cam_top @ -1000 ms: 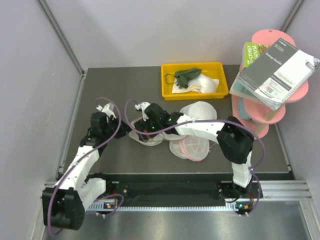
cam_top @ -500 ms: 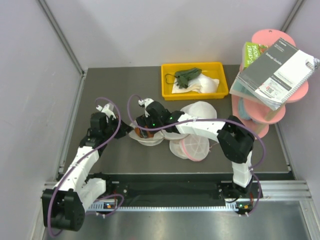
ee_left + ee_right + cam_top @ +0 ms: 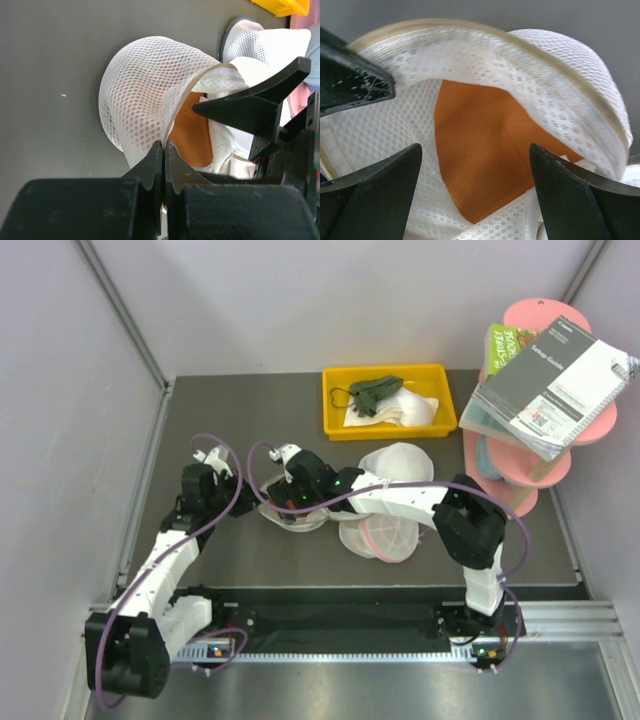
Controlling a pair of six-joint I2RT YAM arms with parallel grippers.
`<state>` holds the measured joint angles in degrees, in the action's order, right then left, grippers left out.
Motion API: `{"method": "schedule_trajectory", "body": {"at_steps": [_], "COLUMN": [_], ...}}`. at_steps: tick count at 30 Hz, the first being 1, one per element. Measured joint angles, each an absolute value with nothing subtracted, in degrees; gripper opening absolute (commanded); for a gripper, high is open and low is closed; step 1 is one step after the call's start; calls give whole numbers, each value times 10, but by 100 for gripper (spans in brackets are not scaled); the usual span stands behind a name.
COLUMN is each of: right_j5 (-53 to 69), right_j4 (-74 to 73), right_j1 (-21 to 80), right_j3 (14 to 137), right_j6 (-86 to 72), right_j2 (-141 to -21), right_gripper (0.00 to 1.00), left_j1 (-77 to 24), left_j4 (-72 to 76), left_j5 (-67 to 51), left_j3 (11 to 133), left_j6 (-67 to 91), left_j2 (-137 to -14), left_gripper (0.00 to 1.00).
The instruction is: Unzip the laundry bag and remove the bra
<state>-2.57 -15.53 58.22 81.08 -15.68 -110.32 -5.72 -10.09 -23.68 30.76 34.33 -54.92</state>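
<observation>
Left claw (image 3: pixel 164 145) clamps the bag (image 3: pixel 135 85) rim; right claw (image 3: pixel 475 150), reaching leftward and spread wide, faces the bra (image 3: pixel 480 120) inside.

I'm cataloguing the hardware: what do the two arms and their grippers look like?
The left arm and right arm have white link shells and black joint housings, each trailed by a looping purple cable. The left gripper and right gripper have matte black fingers, wedge-shaped and tapering to narrow tips.
</observation>
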Motion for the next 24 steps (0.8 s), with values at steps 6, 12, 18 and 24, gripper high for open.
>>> {"method": "schedule_trajectory", "body": {"at_steps": [6, 12, 18, 24], "right_j5": [-32, -63, -82, -89], "right_j4": [-159, -159, -158, -145], "right_j1": [596, 597, 599, 599], "right_j3": [808, 805, 805, 802], "right_j6": [-150, -152, -164, -165], "right_j2": [-1103, -1125, -1147, -1133], "right_gripper": [91, 65, 21, 0], "left_j1": [-57, -57, -57, -57], "left_j4": [-100, -100, -101, -101], "left_j5": [-238, -242, -242, -242], "left_j3": [308, 308, 308, 308], "left_j6": [344, 344, 344, 344], "left_j2": [-554, -554, -554, -554], "left_gripper": [0, 0, 0, 0]}}
